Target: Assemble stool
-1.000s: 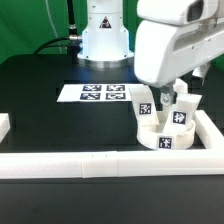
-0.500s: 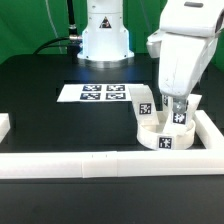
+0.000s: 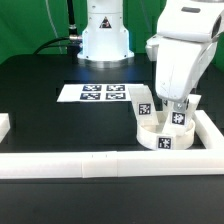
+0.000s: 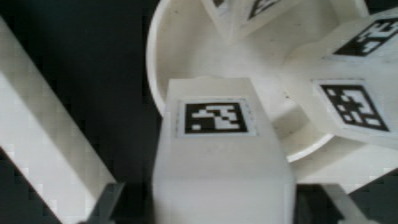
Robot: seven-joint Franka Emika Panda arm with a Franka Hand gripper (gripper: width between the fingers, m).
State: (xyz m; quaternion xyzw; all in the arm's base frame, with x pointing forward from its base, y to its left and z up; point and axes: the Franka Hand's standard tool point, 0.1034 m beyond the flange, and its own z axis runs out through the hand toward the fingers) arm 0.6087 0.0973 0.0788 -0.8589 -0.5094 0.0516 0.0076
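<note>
Stool seat (image 3: 163, 137) lies in the rail (image 3: 110, 161) corner at the exterior view's right, two tagged legs (image 3: 145, 106) standing on it. Gripper (image 3: 178, 106) clamps a third leg (image 4: 219, 140) upright over the seat. Only square black-and-white tags show; no readable writing. Marker board (image 3: 96, 93) lies behind.

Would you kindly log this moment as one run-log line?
gripper: shut on leg | leg: standing on seat | seat: in rail corner | other legs: in seat | marker board: untouched
</note>
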